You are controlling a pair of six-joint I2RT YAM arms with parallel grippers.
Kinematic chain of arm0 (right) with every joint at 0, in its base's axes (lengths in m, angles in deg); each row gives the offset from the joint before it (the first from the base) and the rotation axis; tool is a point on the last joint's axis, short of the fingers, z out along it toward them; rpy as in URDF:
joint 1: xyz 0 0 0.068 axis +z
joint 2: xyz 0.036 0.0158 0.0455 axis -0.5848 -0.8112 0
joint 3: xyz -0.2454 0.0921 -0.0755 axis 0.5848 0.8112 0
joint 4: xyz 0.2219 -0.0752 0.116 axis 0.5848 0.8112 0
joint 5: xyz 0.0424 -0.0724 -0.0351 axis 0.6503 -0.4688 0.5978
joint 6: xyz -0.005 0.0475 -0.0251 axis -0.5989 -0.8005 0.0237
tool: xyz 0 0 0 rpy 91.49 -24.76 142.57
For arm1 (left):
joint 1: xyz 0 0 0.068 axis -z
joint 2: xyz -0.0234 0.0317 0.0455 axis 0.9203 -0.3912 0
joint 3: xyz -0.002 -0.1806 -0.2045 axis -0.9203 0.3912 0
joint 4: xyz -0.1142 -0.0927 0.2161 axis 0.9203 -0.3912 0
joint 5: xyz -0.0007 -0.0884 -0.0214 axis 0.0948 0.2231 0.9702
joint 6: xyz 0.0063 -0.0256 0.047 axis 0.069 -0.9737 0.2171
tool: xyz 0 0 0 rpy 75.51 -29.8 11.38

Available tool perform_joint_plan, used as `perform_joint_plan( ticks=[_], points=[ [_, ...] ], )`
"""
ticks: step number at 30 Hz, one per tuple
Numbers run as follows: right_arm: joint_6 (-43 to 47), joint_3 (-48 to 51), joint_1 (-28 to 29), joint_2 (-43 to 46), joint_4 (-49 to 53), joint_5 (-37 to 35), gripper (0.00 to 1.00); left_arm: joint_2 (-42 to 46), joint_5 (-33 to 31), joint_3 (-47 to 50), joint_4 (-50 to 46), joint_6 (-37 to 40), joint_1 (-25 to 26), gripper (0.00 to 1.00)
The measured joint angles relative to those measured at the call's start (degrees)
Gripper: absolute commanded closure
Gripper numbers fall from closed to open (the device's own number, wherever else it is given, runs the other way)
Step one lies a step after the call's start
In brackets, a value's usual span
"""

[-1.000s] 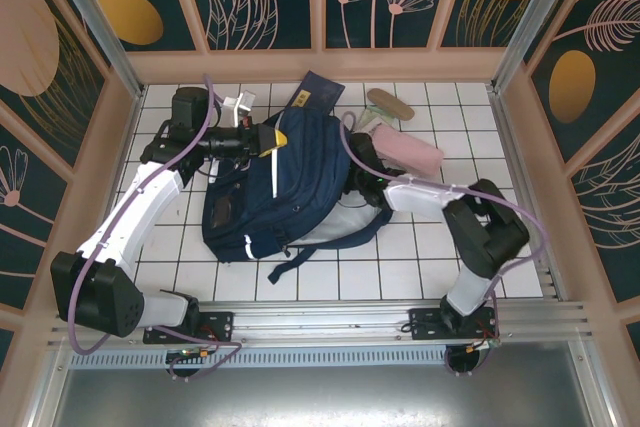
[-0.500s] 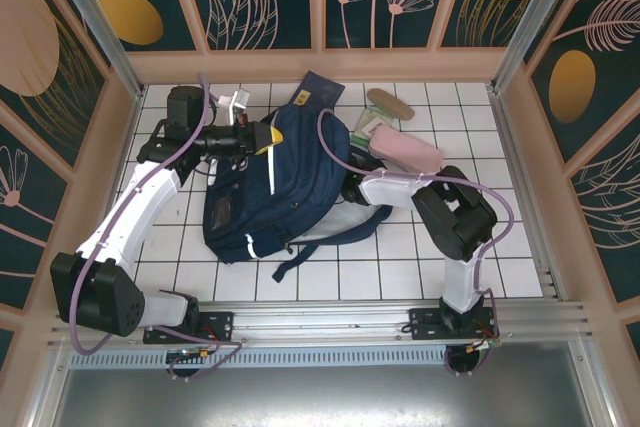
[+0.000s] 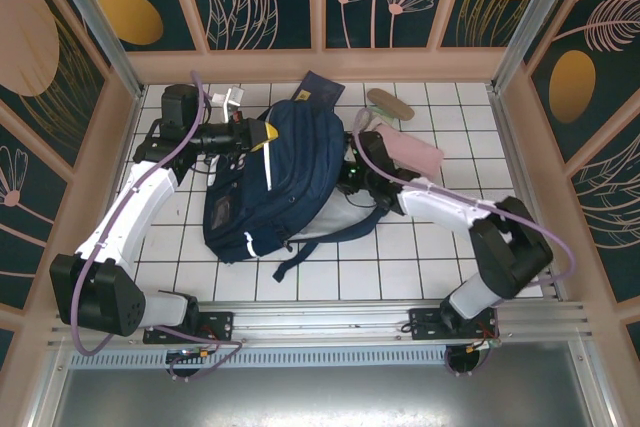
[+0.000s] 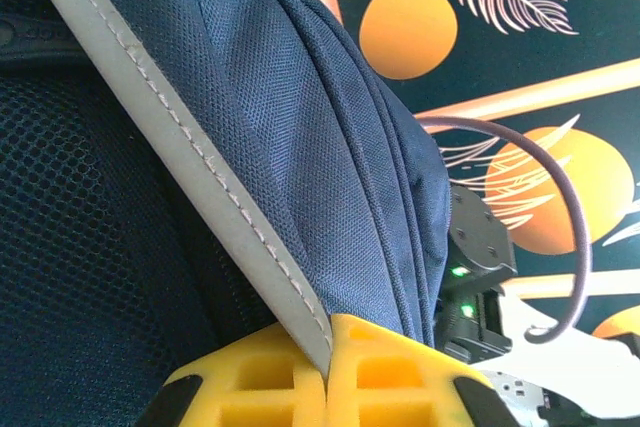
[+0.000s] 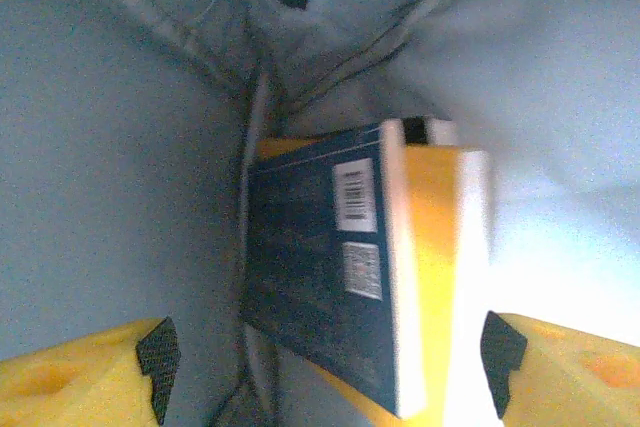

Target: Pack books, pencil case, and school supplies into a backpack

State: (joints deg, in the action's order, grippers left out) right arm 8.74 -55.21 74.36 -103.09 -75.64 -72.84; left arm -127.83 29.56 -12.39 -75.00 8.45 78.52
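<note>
The navy backpack (image 3: 285,182) lies in the middle of the tiled table. My left gripper (image 3: 262,136) is shut on its pale reflective stripe (image 4: 200,167) and holds the upper edge up; the yellow fingertips (image 4: 380,367) meet on the stripe. My right gripper (image 3: 352,175) is at the backpack's mouth on the right. Inside, the blue book (image 5: 320,287) with barcode labels lies on the yellow book (image 5: 435,247). My right gripper (image 5: 320,357) stands open, its fingers wide of the books. The pink pencil case (image 3: 410,152), tan oval piece (image 3: 390,104) and navy booklet (image 3: 318,87) lie behind the backpack.
A pale green pack (image 3: 366,131) lies beside the pencil case. A small white object (image 3: 236,103) sits near my left wrist. Backpack straps (image 3: 300,252) trail toward the near edge. Patterned walls close in the table on three sides.
My right gripper has opened inside the backpack, letting go of the books. Its elbow swung out to the right. My left gripper shifted the backpack's edge slightly back.
</note>
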Motion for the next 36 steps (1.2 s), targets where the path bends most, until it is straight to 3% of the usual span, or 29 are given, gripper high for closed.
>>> perform_joint_plan(
  ticks=[6, 10, 15, 17, 19, 22, 25, 30, 34, 36],
  points=[
    [2.8, 5.51, 1.62, 17.25, 8.09, -16.37, 0.24, 0.9, -4.92, 2.25, -1.7, 2.32, 0.02, 0.99],
    [5.55, 7.74, 1.68, 27.17, 11.39, -26.73, 0.24, 0.81, -9.31, 6.25, -0.94, 4.39, 2.12, 0.9],
    [9.25, 8.13, 0.37, 30.95, 14.62, -32.65, 0.24, -2.91, -13.14, 8.04, 0.31, 5.81, 8.33, 0.73],
    [10.73, 8.13, -0.74, 30.82, 16.0, -33.27, 0.24, -4.48, -14.21, 8.04, 0.2, 6.67, 9.7, 0.57],
    [12.22, 7.76, -2.29, 30.34, 17.25, -33.22, 0.24, -4.87, -16.02, 7.96, -0.37, 8.2, 9.88, 0.42],
    [14.21, 6.08, -5.11, 28.52, 18.23, -32.22, 0.25, -4.85, -20.96, 5.14, -2.03, 10.47, 9.77, 0.33],
    [16.26, 3.72, -7.91, 25.44, 18.12, -30.77, 0.25, -5.33, -27.32, -0.7, -1.79, 11.23, 9.35, 0.02],
    [19.52, -3.04, -11.93, 14.69, 16.09, -27.26, 0.25, -12.04, -33.38, -7.32, 7.1, 7.39, 4.63, 0.02],
    [20.31, -9.73, -14.88, 2.82, 12.74, -21.64, 0.25, -29.88, -35.74, -21.7, 8.35, 6.75, 1.49, 0.01],
    [20.31, -14.36, -16.5, -4.59, 11.04, -16.79, 0.26, -40.96, -35.98, -33.33, 6.45, 7.45, 1.05, 0.02]
  ],
)
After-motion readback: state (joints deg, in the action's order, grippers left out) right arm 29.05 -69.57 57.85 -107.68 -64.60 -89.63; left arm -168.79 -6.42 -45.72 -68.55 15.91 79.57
